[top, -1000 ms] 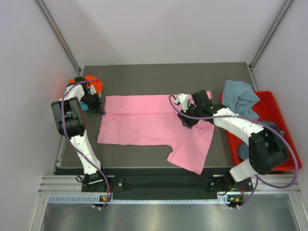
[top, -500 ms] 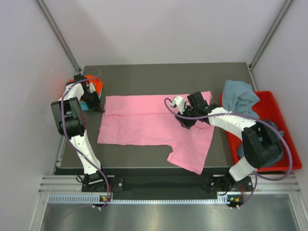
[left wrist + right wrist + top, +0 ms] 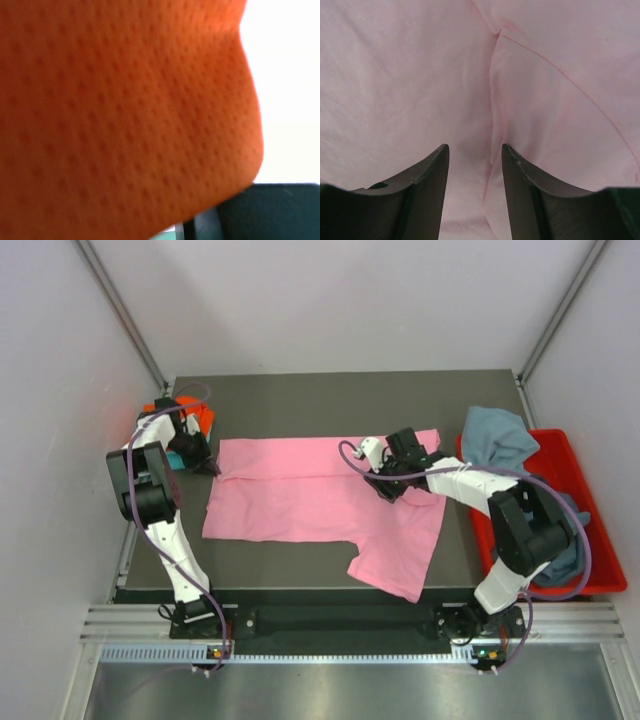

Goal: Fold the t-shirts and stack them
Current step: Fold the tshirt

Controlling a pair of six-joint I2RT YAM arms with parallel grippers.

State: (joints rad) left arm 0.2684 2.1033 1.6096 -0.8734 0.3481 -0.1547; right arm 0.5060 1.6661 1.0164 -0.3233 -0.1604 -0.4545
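A large pink t-shirt (image 3: 300,490) lies spread on the dark table, its top edge folded over and one sleeve hanging toward the front. My right gripper (image 3: 388,490) is low over its right part. In the right wrist view the right gripper (image 3: 472,147) is open, and a raised crease of the pink t-shirt (image 3: 420,75) runs between the fingers. My left gripper (image 3: 207,467) is at the shirt's top left corner. Orange cloth (image 3: 125,110) fills the left wrist view and hides the fingers. An orange t-shirt (image 3: 203,418) lies behind that gripper.
A red plastic bin (image 3: 592,500) stands at the table's right edge. A grey-blue t-shirt (image 3: 497,440) drapes over its far-left rim, with darker cloth inside. A bit of teal cloth (image 3: 176,462) shows beside the left arm. Grey walls close in on three sides.
The right arm has drawn in and its gripper has shifted a little left over the pink t-shirt. The left gripper stays at the shirt's corner.
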